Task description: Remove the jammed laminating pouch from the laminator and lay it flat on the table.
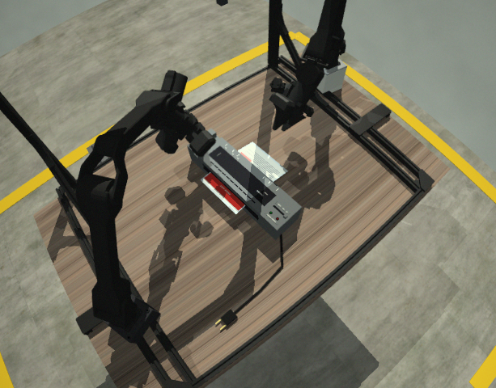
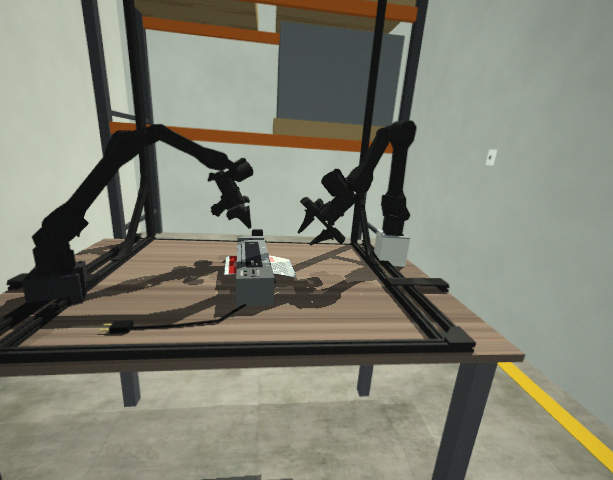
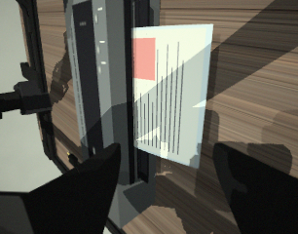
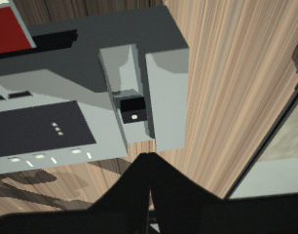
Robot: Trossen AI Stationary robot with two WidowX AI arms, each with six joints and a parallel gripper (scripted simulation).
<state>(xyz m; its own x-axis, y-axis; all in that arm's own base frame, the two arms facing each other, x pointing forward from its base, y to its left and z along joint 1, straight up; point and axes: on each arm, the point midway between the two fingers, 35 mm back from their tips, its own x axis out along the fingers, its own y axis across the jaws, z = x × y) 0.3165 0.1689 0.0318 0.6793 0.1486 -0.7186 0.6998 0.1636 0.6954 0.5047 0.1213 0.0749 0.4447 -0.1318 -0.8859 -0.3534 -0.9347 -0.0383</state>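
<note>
The grey laminator (image 1: 292, 208) (image 2: 254, 289) (image 3: 117, 73) (image 4: 166, 88) stands upright on the table. The pouch sticks out on both sides: a red part (image 1: 223, 191) (image 2: 231, 265) (image 4: 8, 29) and a white printed part (image 1: 262, 162) (image 2: 282, 267) (image 3: 170, 93); its middle is hidden inside. My left gripper (image 1: 279, 128) (image 2: 304, 238) (image 3: 167, 150) is open and empty, above and beyond the white part. My right gripper (image 2: 250, 227) (image 4: 147, 159) is shut on nothing, just above the laminator's far end by the black key (image 2: 257, 232) (image 4: 132, 111). Contact with the key does not show.
The power cord (image 1: 281, 250) (image 2: 174, 326) runs from the laminator's control end and bends toward the right arm's side, ending in a plug (image 1: 228, 317) (image 2: 121, 326). A white box (image 1: 333, 79) (image 2: 391, 249) stands at the left arm's base. Black rails line the table edges.
</note>
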